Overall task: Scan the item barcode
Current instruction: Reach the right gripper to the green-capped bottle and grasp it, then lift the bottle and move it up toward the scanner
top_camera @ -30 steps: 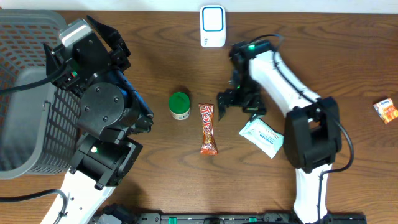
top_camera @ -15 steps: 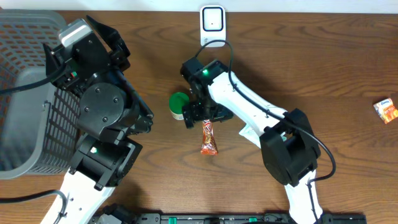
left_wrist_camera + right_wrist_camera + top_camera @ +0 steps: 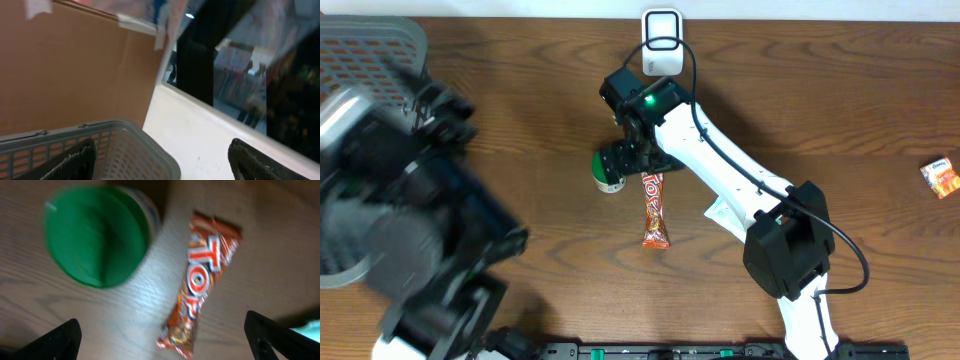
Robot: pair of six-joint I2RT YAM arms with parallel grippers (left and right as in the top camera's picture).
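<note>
The right gripper [image 3: 162,330] hangs with its fingers spread wide and empty over two items that lie just beside each other on the wooden table [image 3: 840,90]: a green-lidded jar [image 3: 95,240] and an orange "TOP" candy bar [image 3: 202,287] lying flat. The wrist view is smeared, so which of the two is the target cannot be told; probably the jar, since the overhead view puts the gripper nearer to it. Neither item is held. The white barcode scanner [image 3: 662,42] stands at the far edge of the table, near the right arm's wrist.

The main risk is the wide jaw span. It takes in both items, so closing here could pinch the bar's end against the jar, or tip the jar and send it rolling. The flat, slick wrapper could also slide away, and its barcode may face down, which would make for a failed scan. The arm's cable loops right in front of the scanner and could block or nudge it during the lift.

The left gripper [image 3: 160,155] is also spread and empty, raised above the rim of the grey basket [image 3: 125,135] and facing the room. From overhead that arm is a large blur on the left.

Open wood lies to the right, out to a small orange packet [image 3: 942,177] near the edge. A white packet [image 3: 716,210] lies partly under the right arm, so a low return sweep could drag it.
</note>
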